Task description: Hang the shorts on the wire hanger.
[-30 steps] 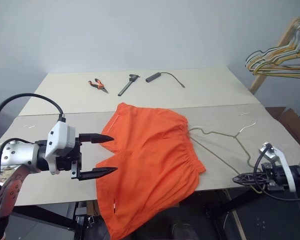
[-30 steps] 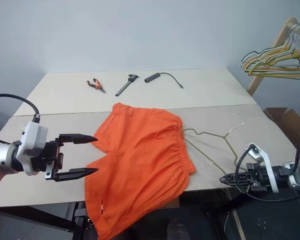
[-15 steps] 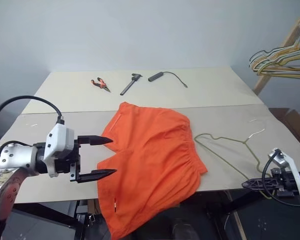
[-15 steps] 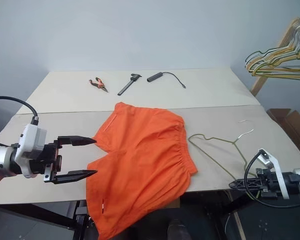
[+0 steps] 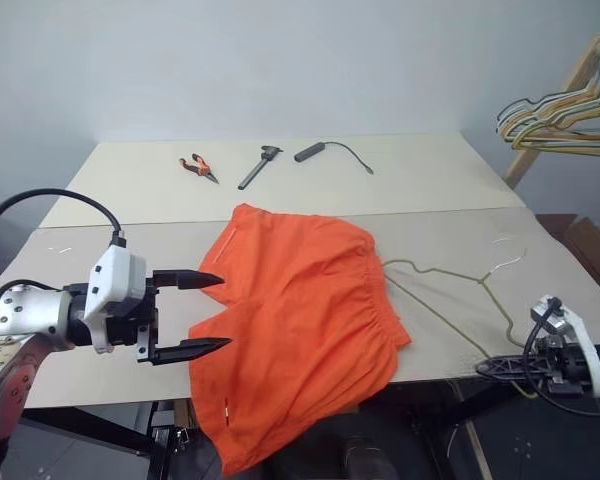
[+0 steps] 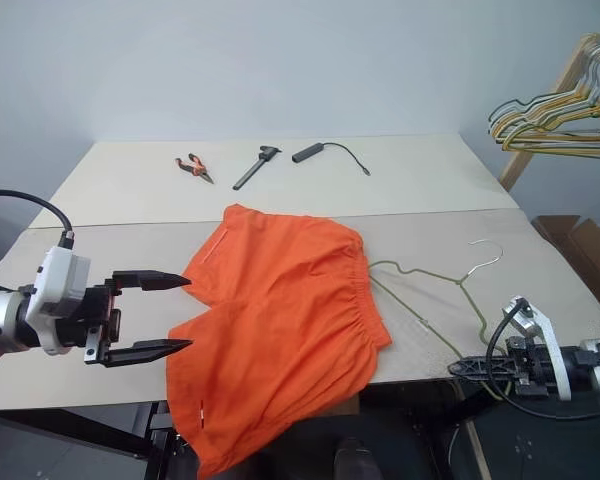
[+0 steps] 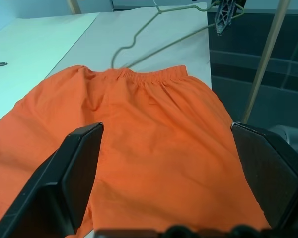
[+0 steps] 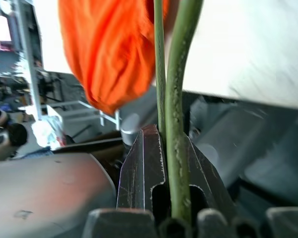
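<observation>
The orange shorts [image 5: 300,320] lie flat on the table [image 5: 110,235], waistband to the right, one leg drooping over the front edge. My left gripper [image 5: 225,310] hovers open just left of the shorts, fingers level and pointing at them; its wrist view looks across the shorts [image 7: 149,139] between its fingers [image 7: 74,168]. The wire hanger [image 5: 450,290] lies right of the waistband, hook toward the far right. My right gripper [image 5: 480,368] sits at the table's front right edge, shut on the hanger's lower wire [image 8: 176,99].
Orange-handled pliers [image 5: 198,167], a black tool [image 5: 258,168] and a black handle with a cord [image 5: 320,150] lie at the table's far side. A bunch of wire hangers [image 5: 560,110] hangs on a wooden rack at the right. A cardboard box [image 6: 580,250] stands beyond the right edge.
The right gripper has barely moved at the table edge, and the hanger has slid a little. The left gripper and the shorts are as before.
</observation>
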Controlling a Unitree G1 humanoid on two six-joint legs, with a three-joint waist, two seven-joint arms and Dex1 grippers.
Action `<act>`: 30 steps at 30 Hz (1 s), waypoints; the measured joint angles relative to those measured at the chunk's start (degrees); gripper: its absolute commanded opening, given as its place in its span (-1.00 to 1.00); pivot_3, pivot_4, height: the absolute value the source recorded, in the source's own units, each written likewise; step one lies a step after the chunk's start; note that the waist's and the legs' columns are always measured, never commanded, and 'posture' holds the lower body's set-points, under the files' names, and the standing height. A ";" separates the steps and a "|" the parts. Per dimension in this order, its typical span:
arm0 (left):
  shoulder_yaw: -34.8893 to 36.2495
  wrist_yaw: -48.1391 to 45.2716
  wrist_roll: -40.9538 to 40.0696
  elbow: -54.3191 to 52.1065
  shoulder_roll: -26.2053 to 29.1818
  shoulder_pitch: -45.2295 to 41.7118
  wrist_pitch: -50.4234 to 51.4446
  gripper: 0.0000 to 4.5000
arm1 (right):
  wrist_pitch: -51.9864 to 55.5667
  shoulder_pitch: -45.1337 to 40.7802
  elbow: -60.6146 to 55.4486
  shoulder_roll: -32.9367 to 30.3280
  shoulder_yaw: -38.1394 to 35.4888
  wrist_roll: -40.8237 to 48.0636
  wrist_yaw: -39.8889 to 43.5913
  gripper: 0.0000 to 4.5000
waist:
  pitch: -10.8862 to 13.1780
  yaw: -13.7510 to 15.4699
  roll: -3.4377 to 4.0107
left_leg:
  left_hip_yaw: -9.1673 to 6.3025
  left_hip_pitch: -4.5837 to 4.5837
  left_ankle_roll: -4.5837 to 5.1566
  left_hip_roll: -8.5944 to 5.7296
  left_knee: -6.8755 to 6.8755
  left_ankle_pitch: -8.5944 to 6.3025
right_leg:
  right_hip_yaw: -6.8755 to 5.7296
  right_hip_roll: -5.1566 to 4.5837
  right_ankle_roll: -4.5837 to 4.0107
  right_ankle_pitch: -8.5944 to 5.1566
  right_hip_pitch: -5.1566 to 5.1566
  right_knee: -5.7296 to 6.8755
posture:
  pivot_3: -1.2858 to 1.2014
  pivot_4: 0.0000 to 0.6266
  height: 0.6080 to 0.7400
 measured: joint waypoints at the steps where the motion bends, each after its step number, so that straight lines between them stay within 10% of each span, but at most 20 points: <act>1: 0.00 -0.08 0.00 0.04 0.00 0.00 0.00 0.99 | 0.03 0.20 -0.54 0.03 0.00 0.27 0.01 -1.00 | 0.02 0.03 0.02 | 0.00 -0.01 0.00 0.00 -0.01 0.00 | 0.00 0.00 -0.01 0.00 -0.01 -0.01 | 0.02 -0.75 1.00; 30: -0.93 -2.91 0.66 2.57 2.06 -1.86 -0.44 0.99 | -6.43 -7.72 -1.27 8.84 16.24 -4.42 1.70 -1.00 | 0.24 0.28 0.07 | -0.02 -0.31 -0.06 0.23 -0.06 -0.05 | 0.02 0.30 -0.57 0.43 -0.20 -0.42 | 0.05 -0.77 1.00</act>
